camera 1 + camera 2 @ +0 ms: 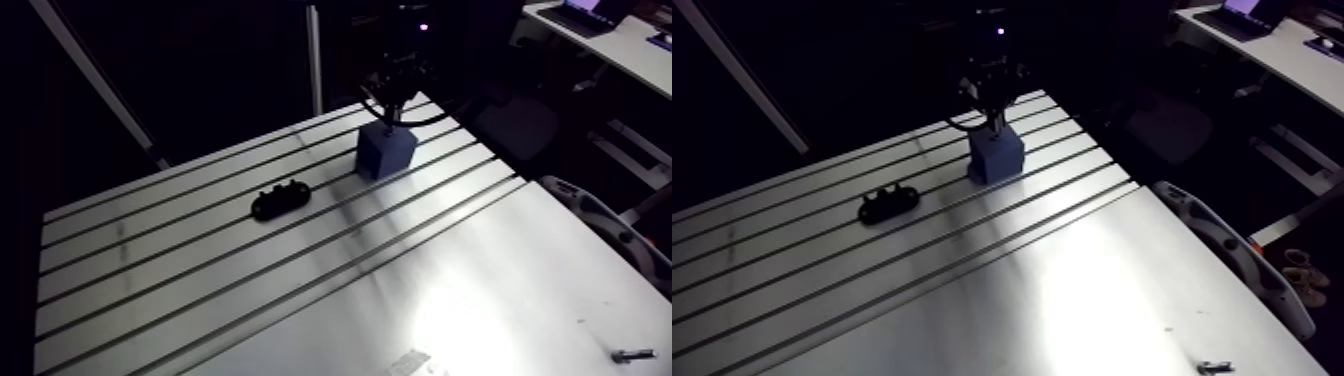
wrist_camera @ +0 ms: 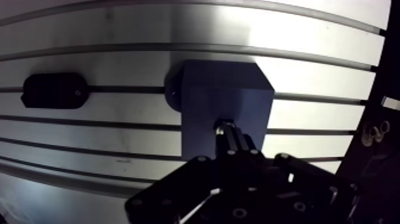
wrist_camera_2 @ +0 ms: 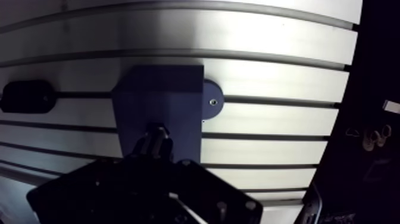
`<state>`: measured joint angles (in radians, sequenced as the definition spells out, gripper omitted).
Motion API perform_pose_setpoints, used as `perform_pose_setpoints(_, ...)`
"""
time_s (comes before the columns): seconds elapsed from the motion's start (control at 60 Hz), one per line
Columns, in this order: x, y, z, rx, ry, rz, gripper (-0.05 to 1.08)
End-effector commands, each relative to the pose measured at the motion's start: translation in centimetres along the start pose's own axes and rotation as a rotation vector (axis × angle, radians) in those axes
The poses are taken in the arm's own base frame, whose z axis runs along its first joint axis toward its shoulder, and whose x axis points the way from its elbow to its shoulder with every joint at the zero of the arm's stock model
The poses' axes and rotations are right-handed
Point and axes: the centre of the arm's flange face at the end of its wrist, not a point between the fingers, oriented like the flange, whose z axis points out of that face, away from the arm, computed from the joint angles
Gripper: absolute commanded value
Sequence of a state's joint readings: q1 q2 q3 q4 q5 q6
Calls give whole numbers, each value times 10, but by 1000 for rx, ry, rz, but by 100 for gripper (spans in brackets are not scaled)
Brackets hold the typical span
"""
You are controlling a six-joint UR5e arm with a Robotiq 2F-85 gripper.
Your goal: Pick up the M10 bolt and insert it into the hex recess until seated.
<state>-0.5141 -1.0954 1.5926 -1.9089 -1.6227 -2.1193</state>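
A blue block [image 1: 386, 150] stands on the slotted table [image 1: 480, 280] near its far edge. My gripper [image 2: 229, 138] hangs directly over the block's top face. In the wrist view its two fingers are drawn close together, shut on a small shiny bolt [image 2: 221, 126] whose end sits at the block's top surface [image 2: 223, 95]. The fingers hide the recess and how deep the bolt sits. In the arm view the gripper [image 1: 395, 112] comes straight down onto the block.
A black oblong fixture [image 1: 280, 199] lies on the slots left of the block, at the far left in the wrist view [image 2: 55, 90]. A small dark bolt-like part [image 1: 633, 354] lies near the table's front right corner. The block has a round base flange with a screw [image 3: 212, 100].
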Motion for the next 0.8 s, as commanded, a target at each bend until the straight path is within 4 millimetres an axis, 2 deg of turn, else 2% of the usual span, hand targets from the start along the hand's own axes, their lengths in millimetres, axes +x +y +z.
perform_pose_setpoints(0.017, 1, 0, 3, 3, -3, 0, 108)
perform_pose_setpoints(0.8, 1, -1, 5, 5, -7, -2, 108)
